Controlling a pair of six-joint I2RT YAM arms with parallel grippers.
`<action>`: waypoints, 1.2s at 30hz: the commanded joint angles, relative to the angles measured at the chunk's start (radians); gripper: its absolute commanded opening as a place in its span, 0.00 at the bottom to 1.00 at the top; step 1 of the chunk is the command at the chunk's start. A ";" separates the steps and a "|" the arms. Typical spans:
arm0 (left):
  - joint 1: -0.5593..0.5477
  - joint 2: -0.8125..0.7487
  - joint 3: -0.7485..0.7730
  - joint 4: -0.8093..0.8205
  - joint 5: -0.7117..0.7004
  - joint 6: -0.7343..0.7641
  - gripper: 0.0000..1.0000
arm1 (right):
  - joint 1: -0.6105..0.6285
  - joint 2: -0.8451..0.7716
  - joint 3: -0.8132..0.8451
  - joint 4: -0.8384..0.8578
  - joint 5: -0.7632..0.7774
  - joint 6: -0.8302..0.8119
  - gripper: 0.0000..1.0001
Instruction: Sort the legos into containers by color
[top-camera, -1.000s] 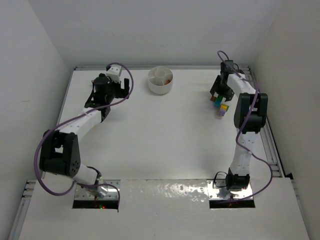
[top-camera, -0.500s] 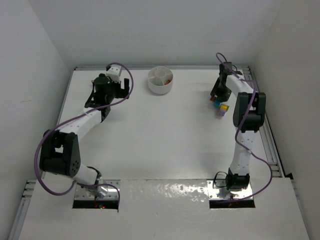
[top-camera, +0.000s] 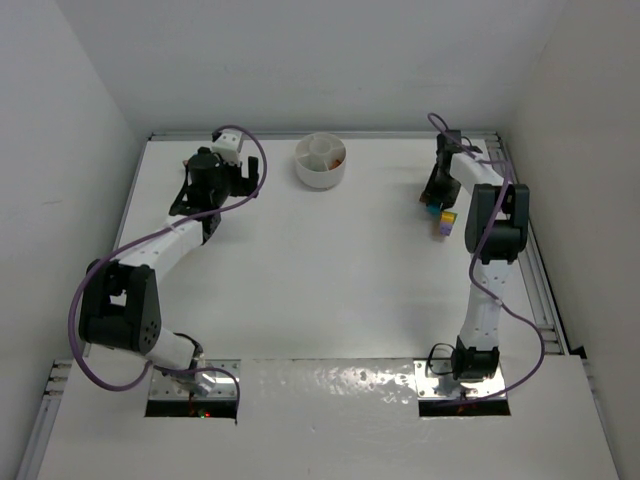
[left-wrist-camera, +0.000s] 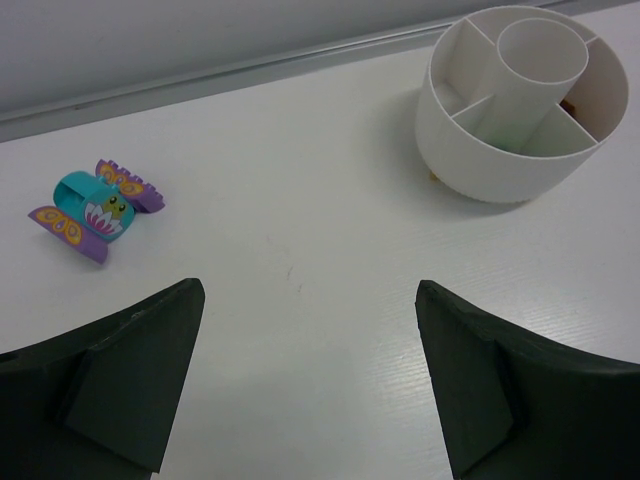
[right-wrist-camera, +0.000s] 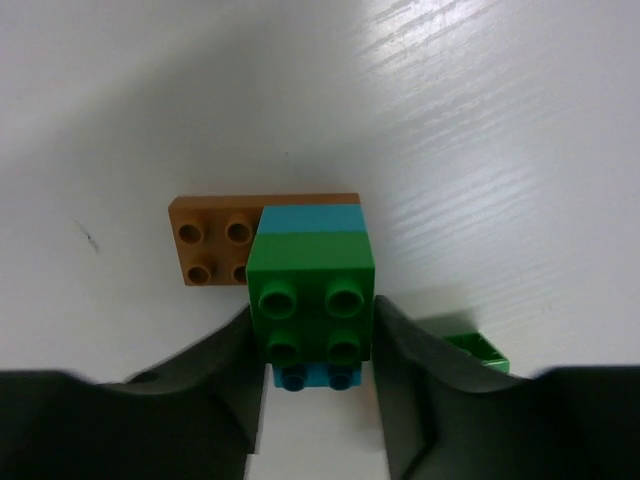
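Note:
The white round dish (top-camera: 320, 176) stands at the back middle; something orange lies in its right section. In the left wrist view the dish (left-wrist-camera: 490, 165) is at the upper right, and a teal and purple butterfly piece (left-wrist-camera: 95, 208) lies at the left. My left gripper (left-wrist-camera: 310, 390) is open and empty over bare table. My right gripper (right-wrist-camera: 315, 312) is shut on a green brick (right-wrist-camera: 310, 270) stacked on a teal-blue brick (right-wrist-camera: 308, 218). An orange plate (right-wrist-camera: 210, 240) lies against them. Another green piece (right-wrist-camera: 478, 350) lies to the right.
In the top view my right gripper (top-camera: 435, 190) is at the back right, by yellow and purple bricks (top-camera: 445, 220). My left gripper (top-camera: 215, 178) is at the back left. The back wall is close behind both.
My right wrist has lowered slightly toward the table over the brick cluster. The left arm has not moved.

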 joint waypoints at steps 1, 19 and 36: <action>0.010 -0.008 0.032 0.048 0.002 -0.009 0.85 | 0.001 -0.002 -0.001 0.011 0.008 -0.017 0.37; 0.006 0.053 0.109 -0.056 1.005 0.404 0.84 | 0.381 -0.399 -0.304 0.235 -0.510 -0.956 0.00; -0.057 0.186 0.236 -0.269 1.092 0.513 0.87 | 0.574 -0.482 -0.343 0.455 -0.749 -0.848 0.00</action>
